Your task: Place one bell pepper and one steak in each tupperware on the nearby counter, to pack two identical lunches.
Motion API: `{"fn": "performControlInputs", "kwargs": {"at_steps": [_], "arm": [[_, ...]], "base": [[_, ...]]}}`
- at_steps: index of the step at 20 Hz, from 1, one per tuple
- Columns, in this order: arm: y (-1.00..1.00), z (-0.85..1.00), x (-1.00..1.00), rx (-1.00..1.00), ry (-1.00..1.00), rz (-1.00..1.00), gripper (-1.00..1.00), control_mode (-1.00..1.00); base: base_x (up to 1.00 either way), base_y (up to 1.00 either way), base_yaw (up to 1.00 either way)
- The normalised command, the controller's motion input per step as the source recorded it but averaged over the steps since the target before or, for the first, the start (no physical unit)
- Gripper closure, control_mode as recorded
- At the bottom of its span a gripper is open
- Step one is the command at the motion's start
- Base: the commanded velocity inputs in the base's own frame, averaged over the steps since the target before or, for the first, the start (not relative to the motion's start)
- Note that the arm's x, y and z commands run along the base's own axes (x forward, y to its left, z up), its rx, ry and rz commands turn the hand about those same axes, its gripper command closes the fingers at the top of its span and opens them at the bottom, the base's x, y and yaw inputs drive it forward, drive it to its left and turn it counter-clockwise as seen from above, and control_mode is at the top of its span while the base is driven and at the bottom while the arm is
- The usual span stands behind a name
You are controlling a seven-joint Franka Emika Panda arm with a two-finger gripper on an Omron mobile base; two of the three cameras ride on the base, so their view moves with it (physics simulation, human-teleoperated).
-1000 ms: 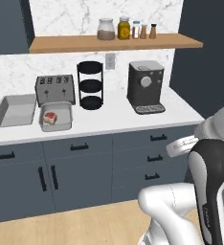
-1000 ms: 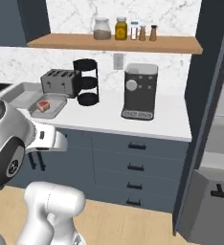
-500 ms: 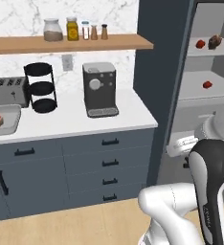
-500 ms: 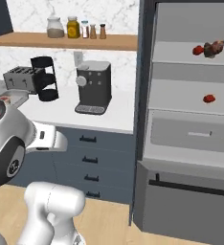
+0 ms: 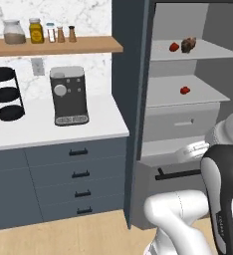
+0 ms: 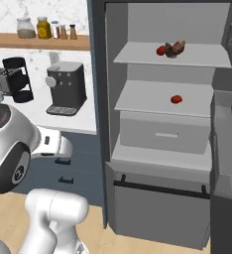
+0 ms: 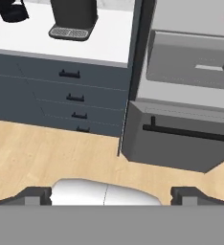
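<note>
Gripper point(image 7: 111, 195) jaws wide open, empty, aimed down at the floor in front of the fridge point(image 6: 160, 193). Base has driven right over the last second: the trays and toaster have slid almost out of frame, and the open fridge now sits ahead. One pepper point(image 6: 176, 99) on the middle shelf, another pepper point(image 6: 160, 50) touching the steak point(image 6: 175, 48) on the top shelf. Counter point(image 5: 49, 130) to the left. Likely next: reach in for a second item.
</note>
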Motion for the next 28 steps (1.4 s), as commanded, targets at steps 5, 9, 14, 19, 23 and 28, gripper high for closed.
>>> {"fn": "performControlInputs", "kwargs": {"at_steps": [5,9,14,19,23,28], "arm": [[0.00,0.00,0.00,0.00,0.00,0.00,-1.00,1.00],[0.00,0.00,0.00,0.00,0.00,0.00,-1.00,1.00],[0.00,0.00,0.00,0.00,0.00,0.00,-1.00,1.00],[0.00,0.00,0.00,0.00,0.00,0.00,-1.00,1.00],[0.00,0.00,0.00,0.00,0.00,0.00,-1.00,1.00],[0.00,0.00,0.00,0.00,0.00,0.00,-1.00,1.00]], "base": [[0.27,-0.71,-0.03],[0.07,-0.34,-0.05],[0.37,-0.60,0.00],[0.44,-0.26,0.00],[0.43,-0.14,0.01],[0.42,-0.03,0.01]]}}
